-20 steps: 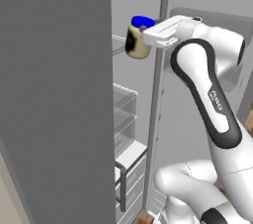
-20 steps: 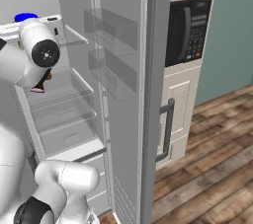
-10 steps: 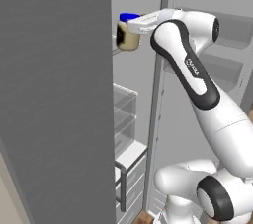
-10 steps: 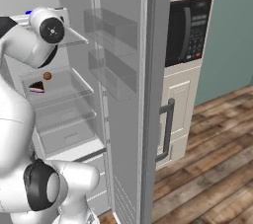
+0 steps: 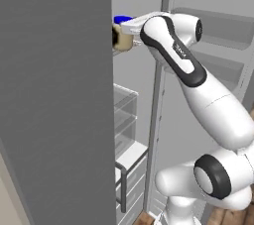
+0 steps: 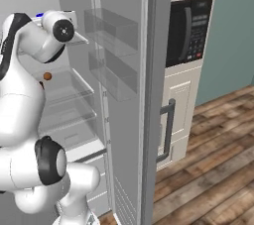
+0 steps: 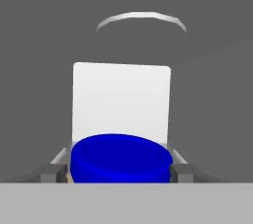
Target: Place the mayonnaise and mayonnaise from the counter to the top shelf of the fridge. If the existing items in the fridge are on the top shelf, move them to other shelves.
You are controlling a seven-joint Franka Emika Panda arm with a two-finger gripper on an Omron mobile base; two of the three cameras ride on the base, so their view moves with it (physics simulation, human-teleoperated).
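The robot's two-finger claw (image 7: 119, 172) pinches a small cream-bodied mayonnaise jar with a bright blue round lid (image 7: 118, 159) by its sides, holding it upright inside the open grey fridge (image 5: 59, 95) at top-shelf height, deeper in than a second ago.

Pincer (image 7: 120, 172) carried mayonnaise jar (image 5: 122, 36) deeper into fridge (image 5: 54, 95), seemingly at top-shelf height

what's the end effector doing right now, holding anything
End effector: closed on a mayonnaise jar, fingers on either side of its blue lid, inside the open fridge.
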